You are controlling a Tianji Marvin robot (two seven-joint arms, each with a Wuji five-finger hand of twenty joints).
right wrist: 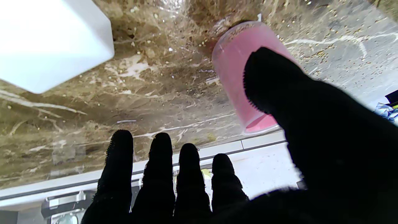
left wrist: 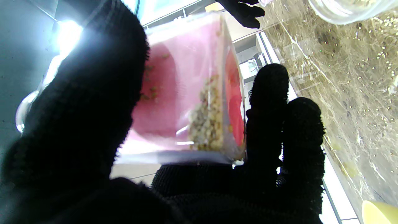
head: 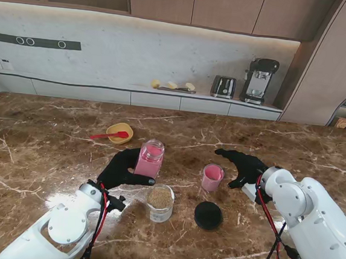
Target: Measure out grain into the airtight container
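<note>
My left hand [head: 123,169] is shut on a pink see-through jar [head: 150,159], held well off the table. In the left wrist view the jar [left wrist: 183,93] shows some grain [left wrist: 207,121] lying along one side. A clear container [head: 160,203] partly filled with grain stands right in front of the jar, nearer to me. Its round black lid [head: 208,215] lies flat to its right. A small pink cup [head: 212,177] stands upright beyond the lid. My right hand [head: 245,167] hovers open just right of the cup [right wrist: 245,71], fingers [right wrist: 160,174] spread, not touching it.
A yellow bowl [head: 120,133] with a red spoon [head: 107,135] sits farther from me on the left. The marble table [head: 49,155] stretches wide on both sides. A counter along the back wall carries a toaster [head: 223,86] and a coffee machine [head: 258,80].
</note>
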